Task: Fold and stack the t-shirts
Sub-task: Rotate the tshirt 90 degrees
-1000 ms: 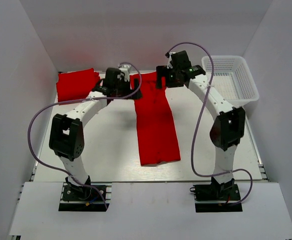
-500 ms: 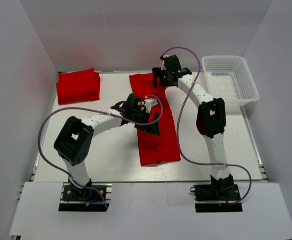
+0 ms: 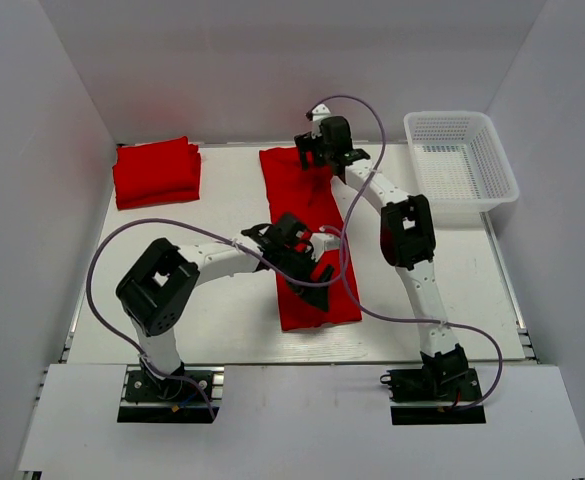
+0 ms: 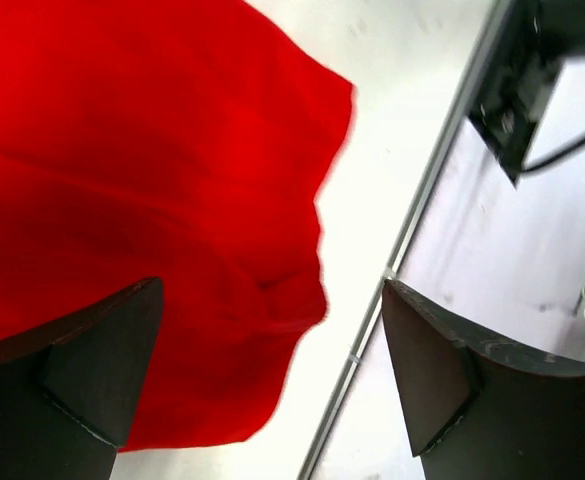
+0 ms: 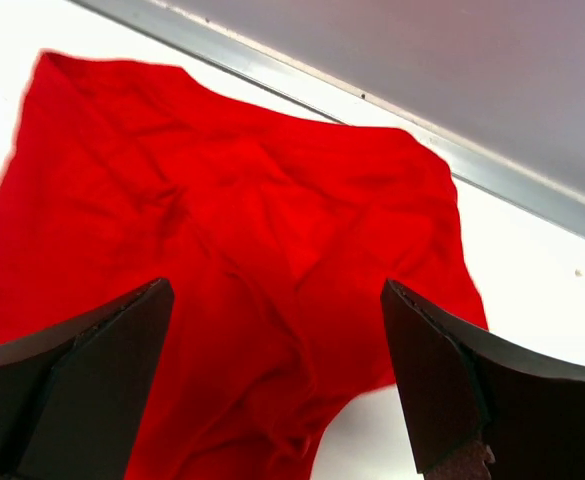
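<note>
A red t-shirt [image 3: 312,300] lies as a long narrow strip down the middle of the table. My left gripper [image 3: 317,275] hovers over its near half, open and empty; the left wrist view shows the shirt's near corner [image 4: 152,200] below the spread jaws. My right gripper [image 3: 317,160] hovers over the shirt's far end, open and empty; the right wrist view shows the wrinkled far end [image 5: 242,230] below it. A stack of folded red t-shirts [image 3: 155,171] sits at the back left.
A white mesh basket [image 3: 462,160] stands at the back right. The table's metal front rail [image 4: 412,230] shows in the left wrist view. White walls enclose the table on three sides.
My left gripper swung from the shirt's far end toward the near half. My right gripper moved left along the far edge of the shirt. The shirt stays flat.
</note>
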Available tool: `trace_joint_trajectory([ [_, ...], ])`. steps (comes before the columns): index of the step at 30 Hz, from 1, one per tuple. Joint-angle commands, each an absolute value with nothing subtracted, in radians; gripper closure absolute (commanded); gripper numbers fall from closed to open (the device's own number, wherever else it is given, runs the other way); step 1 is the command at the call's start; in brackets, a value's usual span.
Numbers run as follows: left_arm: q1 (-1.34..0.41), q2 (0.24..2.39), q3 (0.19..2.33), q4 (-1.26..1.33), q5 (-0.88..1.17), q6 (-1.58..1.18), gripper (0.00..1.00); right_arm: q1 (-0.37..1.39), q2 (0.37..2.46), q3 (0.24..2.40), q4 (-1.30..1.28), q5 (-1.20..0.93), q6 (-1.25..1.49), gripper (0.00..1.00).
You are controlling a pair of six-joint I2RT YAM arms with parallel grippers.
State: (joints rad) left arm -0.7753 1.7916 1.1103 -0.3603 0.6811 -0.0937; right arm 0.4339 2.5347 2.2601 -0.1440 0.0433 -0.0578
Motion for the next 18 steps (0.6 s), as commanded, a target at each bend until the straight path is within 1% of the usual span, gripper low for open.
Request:
trace_joint_trajectory([
  [1, -0.805, 1.764, 1.091, -0.403, 0.736, -0.044, 0.0, 0.437, 2.563, 2.325, -0.017, 0.011, -0.189, 0.1],
  [5, -0.805, 1.773, 1.066, -0.414, 0.756, -0.044, 0.0, 0.443, 2.608, 2.338, 0.038, 0.026, -0.233, 0.1],
  [9, -0.805, 1.782, 1.066, -0.423, 0.756, -0.044, 0.0, 0.439, 2.623, 2.333, 0.037, 0.028, -0.308, 0.1],
  [13, -0.796, 1.792, 1.054, -0.423, 0.756, -0.044, 0.0, 0.431, 2.638, 2.315, 0.084, 0.063, -0.321, 0.1],
  [17, -0.787, 1.801, 1.045, -0.423, 0.756, -0.054, 0.0, 0.429, 2.648, 2.315, 0.067, 0.029, -0.347, 0.1],
  [18, -0.787, 1.81, 1.045, -0.423, 0.756, -0.054, 0.0, 0.43, 2.651, 2.319, 0.064, 0.026, -0.347, 0.11],
])
